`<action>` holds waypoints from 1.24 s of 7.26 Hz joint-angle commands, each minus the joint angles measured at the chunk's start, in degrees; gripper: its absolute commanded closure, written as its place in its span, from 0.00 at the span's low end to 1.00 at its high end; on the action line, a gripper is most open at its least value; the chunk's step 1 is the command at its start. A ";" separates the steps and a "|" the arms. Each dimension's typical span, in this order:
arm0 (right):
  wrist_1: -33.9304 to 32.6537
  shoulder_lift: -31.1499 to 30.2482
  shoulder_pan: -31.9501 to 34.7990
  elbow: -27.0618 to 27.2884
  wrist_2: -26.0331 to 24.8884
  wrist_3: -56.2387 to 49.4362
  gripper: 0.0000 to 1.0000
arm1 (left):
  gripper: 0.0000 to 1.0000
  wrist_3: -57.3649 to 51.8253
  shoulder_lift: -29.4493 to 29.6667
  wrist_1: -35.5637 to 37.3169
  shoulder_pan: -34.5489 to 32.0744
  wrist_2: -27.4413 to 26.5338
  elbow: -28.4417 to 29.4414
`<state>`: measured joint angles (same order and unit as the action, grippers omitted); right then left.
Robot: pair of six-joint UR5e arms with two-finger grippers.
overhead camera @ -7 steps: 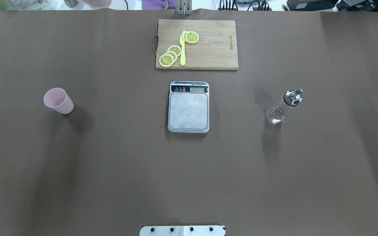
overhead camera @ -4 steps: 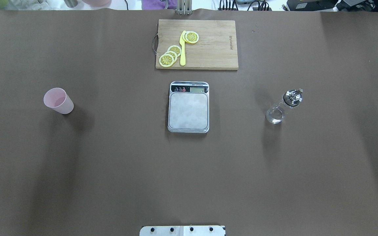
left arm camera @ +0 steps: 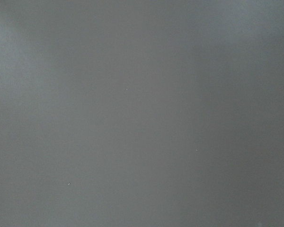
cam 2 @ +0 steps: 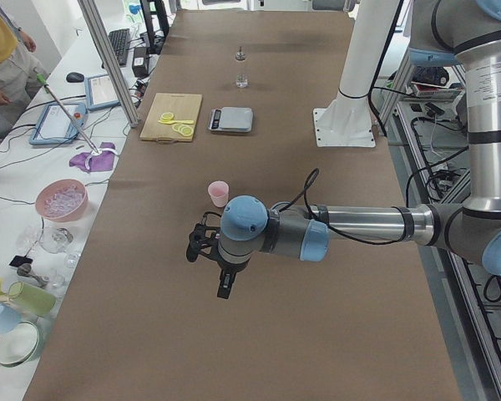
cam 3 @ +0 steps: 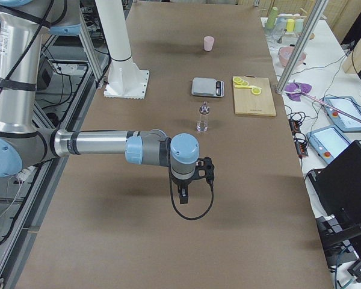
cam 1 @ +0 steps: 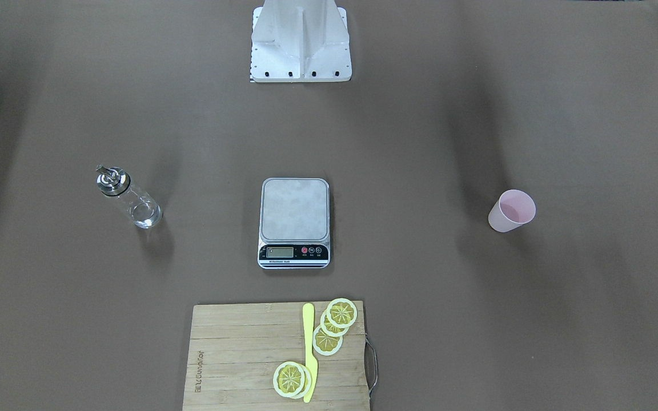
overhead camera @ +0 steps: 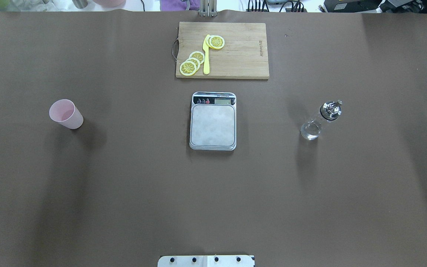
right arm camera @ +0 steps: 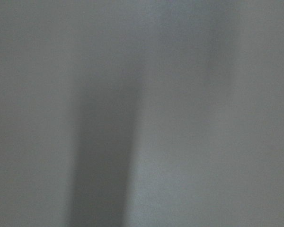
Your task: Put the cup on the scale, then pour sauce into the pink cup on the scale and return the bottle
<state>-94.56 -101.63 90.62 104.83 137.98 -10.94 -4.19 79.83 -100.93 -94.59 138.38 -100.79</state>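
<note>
Two grippers hung well back, the left gripper (cam 2: pixel 222 286) and the right gripper (cam 3: pixel 182 197), open or closed I could not tell, while the cup (overhead camera: pixel 66 114) stood upright well apart from the scale (overhead camera: pixel 212 124), likely to topple if clipped off-centre.

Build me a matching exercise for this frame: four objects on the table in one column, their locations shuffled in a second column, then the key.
Things
1. pale pink plastic cup
2. flat steel-topped kitchen scale
3. clear glass bottle with a metal spout
4. yellow plastic knife

Places
A. lying on the bamboo cutting board, beside the lemon slices
B. centre of the brown table
C. standing on the robot's right side
D. standing on the robot's left side

Pairs: 1-D, 2-B, 3-C, 4-A
</note>
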 commanded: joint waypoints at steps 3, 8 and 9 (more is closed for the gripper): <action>0.87 -0.50 -0.18 0.98 2.10 -0.05 0.00 | 0.03 11.07 1.98 -0.32 6.83 1.45 -5.36; 5.79 -1.73 -0.26 0.37 3.78 -0.40 0.00 | 0.03 47.28 15.24 -0.23 31.50 -10.86 -8.12; 6.66 -1.73 -0.26 0.72 3.87 0.38 0.00 | 0.05 48.04 18.31 -0.49 34.53 -12.51 -4.37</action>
<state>-88.74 -103.31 90.38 105.34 141.75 -11.15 40.32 94.47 -101.26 -65.22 130.02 -108.18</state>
